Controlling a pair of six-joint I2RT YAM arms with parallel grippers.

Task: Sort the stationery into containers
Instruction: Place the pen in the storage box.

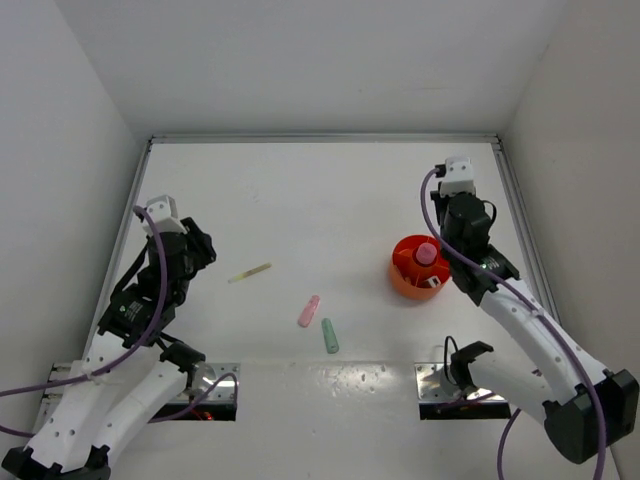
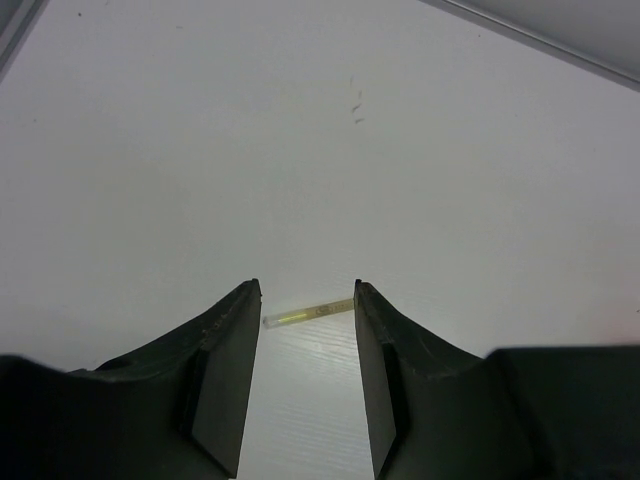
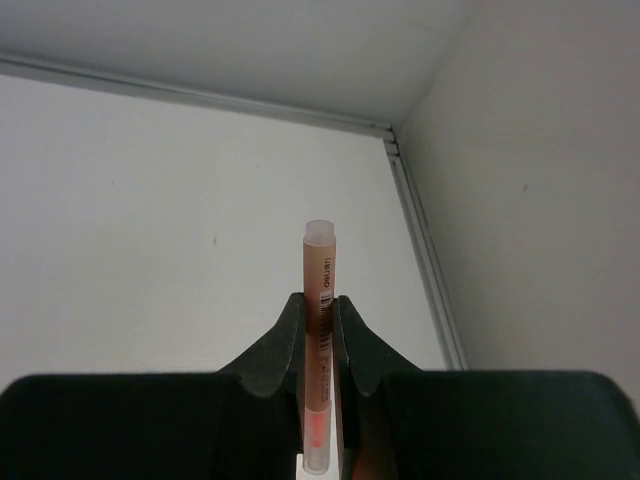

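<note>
Right tool [image 3: 320,303] around thin pinkish-orange stick [image 3: 319,255]

Nearly bare desk [image 2: 300,150] ahead of left claw [image 2: 306,287]
Only a yellow stick [image 2: 308,314] lies just past its tips; a wall [image 3: 540,200] stands near the right claw's [image 3: 318,300] right side.

The right gripper [image 3: 320,305] is clamped on a thin pinkish-orange stick [image 3: 319,262], its two dark fingers pressed against the stick's sides. The stick runs straight toward 12 o'clock, with a pale cap at the far tip and a printed label with a barcode just above the fingertips. Its lower end glows redder between the fingers. The white table [image 3: 130,220] fills 9 to 11 o'clock. A metal rail [image 3: 200,97] edges the table and turns a corner at 1 o'clock, and a side wall [image 3: 540,200] stands at 3 o'clock.
</note>
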